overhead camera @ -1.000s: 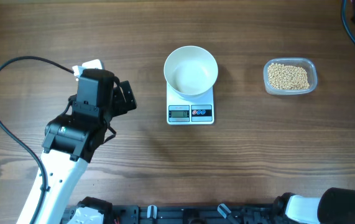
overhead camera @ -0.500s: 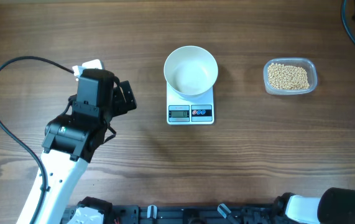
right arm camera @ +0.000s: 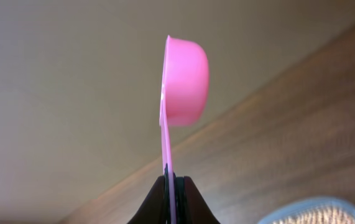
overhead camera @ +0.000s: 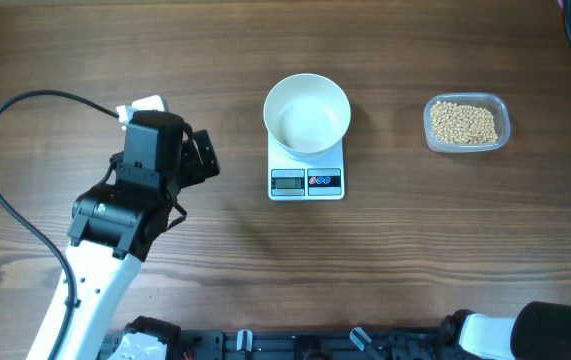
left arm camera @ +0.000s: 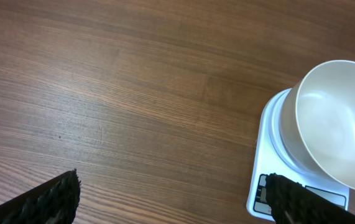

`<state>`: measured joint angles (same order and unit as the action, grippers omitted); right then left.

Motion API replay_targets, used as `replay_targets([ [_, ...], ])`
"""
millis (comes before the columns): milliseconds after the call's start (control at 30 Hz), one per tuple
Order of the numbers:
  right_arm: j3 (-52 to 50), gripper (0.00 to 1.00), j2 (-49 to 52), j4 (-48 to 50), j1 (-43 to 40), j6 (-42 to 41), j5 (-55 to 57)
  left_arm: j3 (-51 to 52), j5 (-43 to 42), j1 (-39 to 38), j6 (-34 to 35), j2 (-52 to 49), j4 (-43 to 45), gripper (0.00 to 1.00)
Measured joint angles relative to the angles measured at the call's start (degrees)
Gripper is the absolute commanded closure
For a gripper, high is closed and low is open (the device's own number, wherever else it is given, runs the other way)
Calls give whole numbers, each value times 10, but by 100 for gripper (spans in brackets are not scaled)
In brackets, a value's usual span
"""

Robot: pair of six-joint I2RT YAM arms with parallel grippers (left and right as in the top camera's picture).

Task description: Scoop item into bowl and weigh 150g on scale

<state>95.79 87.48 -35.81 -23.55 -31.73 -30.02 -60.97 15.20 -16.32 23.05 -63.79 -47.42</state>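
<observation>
Wooden table (overhead camera: 415, 260) carries everything. The left arm (overhead camera: 115, 215) reaches in from the near left edge with its wrist bent toward the centre. The left gripper (overhead camera: 203, 158) hovers with its jaws spread wide and nothing between them. The white bowl (overhead camera: 307, 113) sits on the scale (overhead camera: 306, 182), well apart to that gripper's right. Farther right, a clear tub (overhead camera: 506, 128) holds the beans (overhead camera: 464, 122). The right gripper (right arm camera: 174, 186) is clamped on the handle of a pink scoop (right arm camera: 183, 81), held upright on edge.
</observation>
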Motion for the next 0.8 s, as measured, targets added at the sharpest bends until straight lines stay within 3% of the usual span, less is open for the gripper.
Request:
replay_targets([
  [233,0,96,0,-76,24,34,0,0,0,0,0,0,0,0],
  [533,0,96,0,-172,69,189,10,0,0,0,0,0,0,0],
  [800,0,96,0,-223,124,330,130,0,0,0,0,0,1,0],
])
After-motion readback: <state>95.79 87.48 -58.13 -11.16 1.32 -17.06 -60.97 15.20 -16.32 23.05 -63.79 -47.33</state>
